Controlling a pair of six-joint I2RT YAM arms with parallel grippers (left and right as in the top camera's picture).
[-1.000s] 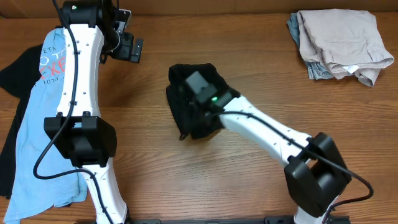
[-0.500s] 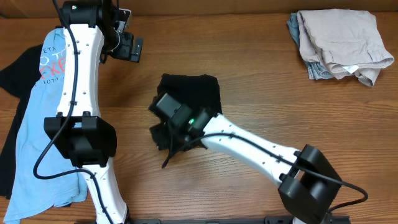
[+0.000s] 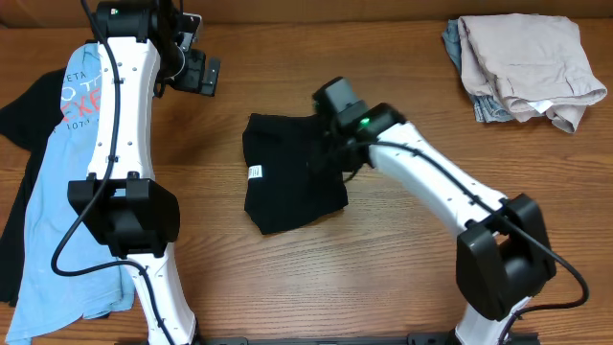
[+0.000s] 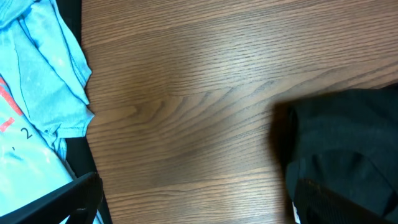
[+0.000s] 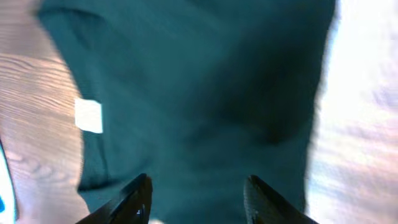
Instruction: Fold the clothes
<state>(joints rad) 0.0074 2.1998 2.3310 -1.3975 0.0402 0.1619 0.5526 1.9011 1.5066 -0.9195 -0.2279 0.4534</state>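
You see the large plain black fabric T-shirt (image 3: pixel 292 177) lying folded into a rough rectangle near the centre of the brown wooden table (image 3: pixel 287 287). Its small white label (image 3: pixel 255 172) is at the left edge. Your R gripper (image 5: pixel 199 193) is over the shirt's upper right part, fingers (image 5: pixel 135 198) apart, nothing between them. Whether it touches the cloth, cannot tell. Your L gripper (image 3: pixel 198 72) is at the far left, opened wide over bare wood, holding nothing. The light blue T-shirt (image 3: pixel 53 192) w/ red-and-white lettering lies under the L arm (image 3: pixel 120 144), partly on another black garment (image 3: pixel 19 110). A crumpled beige cloth pile (image 3: pixel 522 62) sits at the far right corner, well apart.
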